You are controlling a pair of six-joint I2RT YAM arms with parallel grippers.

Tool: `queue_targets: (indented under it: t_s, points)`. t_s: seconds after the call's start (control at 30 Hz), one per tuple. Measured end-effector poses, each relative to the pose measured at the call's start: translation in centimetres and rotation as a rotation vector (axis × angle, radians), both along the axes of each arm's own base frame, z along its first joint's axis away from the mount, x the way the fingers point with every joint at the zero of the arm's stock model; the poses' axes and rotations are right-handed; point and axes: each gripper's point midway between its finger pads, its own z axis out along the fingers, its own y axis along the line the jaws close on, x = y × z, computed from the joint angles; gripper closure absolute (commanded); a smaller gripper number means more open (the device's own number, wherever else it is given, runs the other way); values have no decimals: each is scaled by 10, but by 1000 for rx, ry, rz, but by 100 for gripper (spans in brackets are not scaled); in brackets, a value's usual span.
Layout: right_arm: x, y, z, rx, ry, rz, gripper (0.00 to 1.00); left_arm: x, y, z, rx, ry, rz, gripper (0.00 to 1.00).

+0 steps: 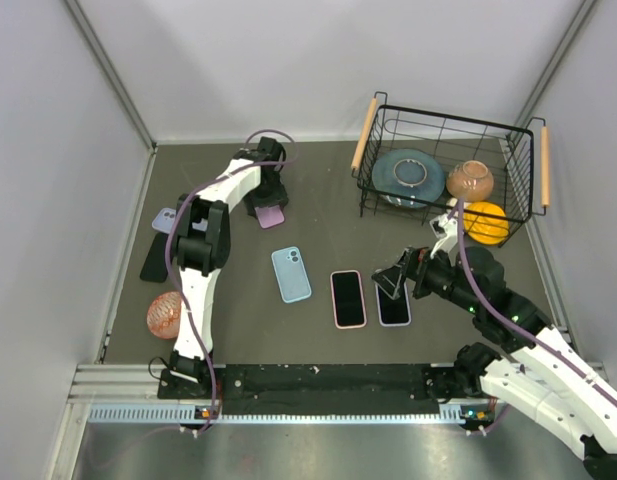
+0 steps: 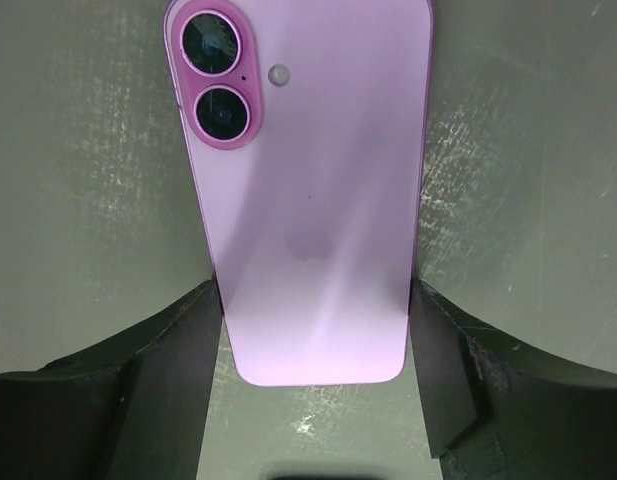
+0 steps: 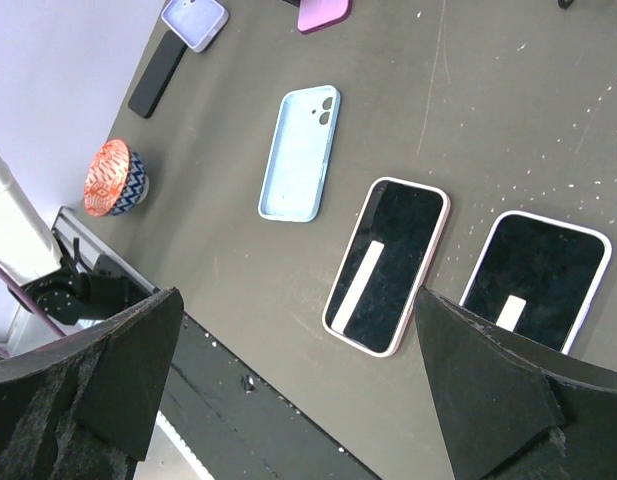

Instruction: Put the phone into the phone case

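Observation:
A pink phone (image 2: 313, 200) lies face down on the dark table, its camera end away from me; it also shows at the far left-centre (image 1: 271, 216). My left gripper (image 2: 315, 290) straddles the phone's lower end, and both fingers (image 2: 178, 350) press against its long edges. The light blue phone case (image 1: 291, 274) lies flat near the middle of the table, well apart from that phone, and is seen too in the right wrist view (image 3: 300, 152). My right gripper (image 1: 391, 278) hovers open above the table with nothing between its fingers (image 3: 118, 360).
Two cased phones lie screen up: a pink-rimmed one (image 1: 348, 298) and a lilac-rimmed one (image 1: 394, 304) under my right gripper. A lilac case (image 1: 166, 220), a black phone (image 1: 153, 258) and a patterned bowl (image 1: 165, 314) sit left. A wire basket (image 1: 518, 160) of dishes stands back right.

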Motion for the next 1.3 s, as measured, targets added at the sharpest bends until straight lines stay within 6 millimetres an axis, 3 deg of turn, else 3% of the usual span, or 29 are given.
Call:
queue_targets:
  t_s: [0.23, 0.47, 0.5, 0.73, 0.93, 1.2, 1.3]
  points:
    - [0, 1, -1, 10, 17, -8, 4, -5, -2, 0, -22, -5, -30, 66]
    - [3, 5, -9, 11, 72, -20, 7, -33, -12, 4, -129, 2, -95, 91]
    - [4, 6, -11, 10, 80, -22, 8, -40, -14, 4, -152, 6, -107, 100]
    - [10, 12, -17, 23, 129, -39, 12, -64, -30, 9, -265, 19, -168, 100]
    - [21, 22, -24, 31, 179, -61, 24, -83, -35, 16, -324, 14, -204, 100]
    - [50, 44, 4, 80, 153, -73, 29, -98, -41, 51, -389, -63, -251, 100]
    - [62, 54, 6, 93, 153, -76, 30, -107, -46, 65, -433, -105, -276, 100]
